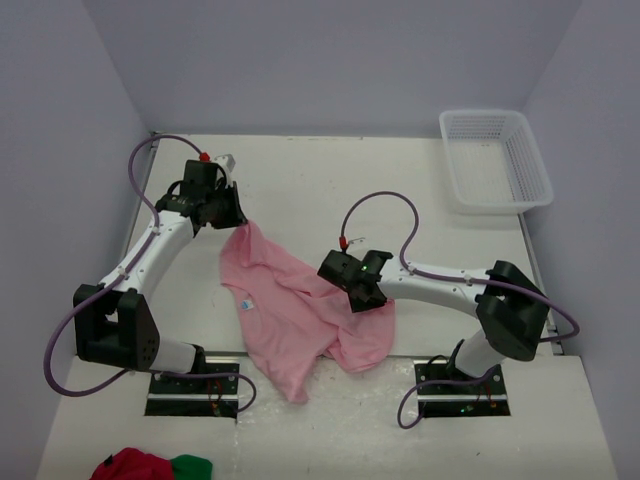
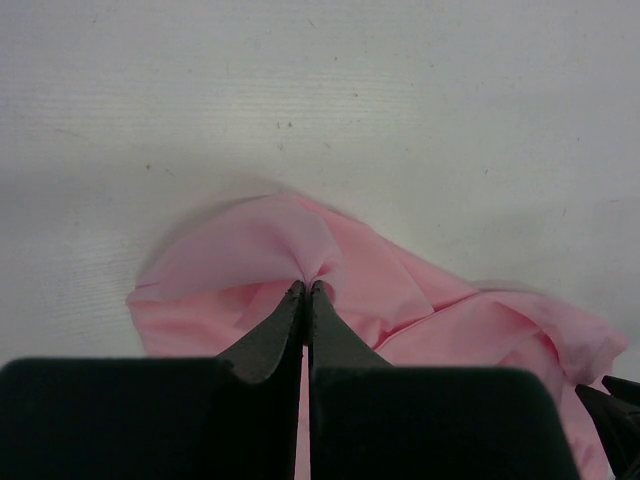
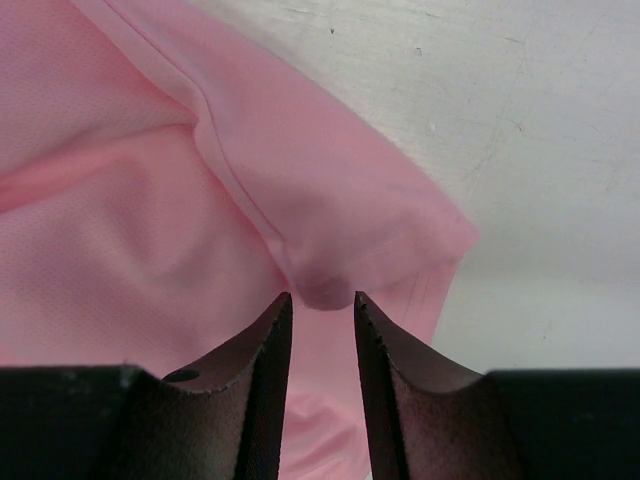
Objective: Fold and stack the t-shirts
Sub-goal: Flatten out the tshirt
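A light pink t-shirt (image 1: 290, 310) lies crumpled in the middle of the table, with a small white label (image 1: 247, 303) showing. My left gripper (image 1: 236, 218) is at the shirt's far left corner. In the left wrist view it (image 2: 307, 287) is shut on a pinch of the pink cloth (image 2: 250, 245). My right gripper (image 1: 368, 300) is over the shirt's right side. In the right wrist view its jaws (image 3: 322, 297) stand a little apart, with a fold of the shirt (image 3: 330, 200) bulging right at the tips.
A white plastic basket (image 1: 497, 160) stands at the back right corner. A red cloth (image 1: 135, 465) and a green cloth (image 1: 190, 466) lie at the near left edge. Both arm bases sit at the near edge.
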Controlling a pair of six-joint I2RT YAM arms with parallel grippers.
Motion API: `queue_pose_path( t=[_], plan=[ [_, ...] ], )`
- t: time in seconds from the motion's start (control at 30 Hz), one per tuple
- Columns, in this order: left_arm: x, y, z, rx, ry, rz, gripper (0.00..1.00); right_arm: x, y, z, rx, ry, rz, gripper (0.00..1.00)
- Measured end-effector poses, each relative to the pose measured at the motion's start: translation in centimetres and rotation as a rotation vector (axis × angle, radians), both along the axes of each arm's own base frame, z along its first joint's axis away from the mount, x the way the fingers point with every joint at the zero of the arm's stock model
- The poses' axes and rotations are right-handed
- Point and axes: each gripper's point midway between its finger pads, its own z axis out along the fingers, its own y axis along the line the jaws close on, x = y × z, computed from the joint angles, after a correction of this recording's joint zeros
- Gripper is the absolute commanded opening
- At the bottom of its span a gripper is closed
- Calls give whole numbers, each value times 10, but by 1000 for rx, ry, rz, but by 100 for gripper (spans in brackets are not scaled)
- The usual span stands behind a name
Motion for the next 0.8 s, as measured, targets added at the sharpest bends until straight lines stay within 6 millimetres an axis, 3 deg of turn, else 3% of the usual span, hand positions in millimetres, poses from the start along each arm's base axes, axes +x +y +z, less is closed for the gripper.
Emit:
queue_pose_path(
  t=[0.43, 0.8],
  plan=[
    [0, 0, 0, 0, 0, 0, 0, 5, 8, 11, 12, -23, 14, 33],
    [0, 0, 0, -2, 0, -2, 0, 1, 3, -10, -25, 4, 16, 34]
  ],
)
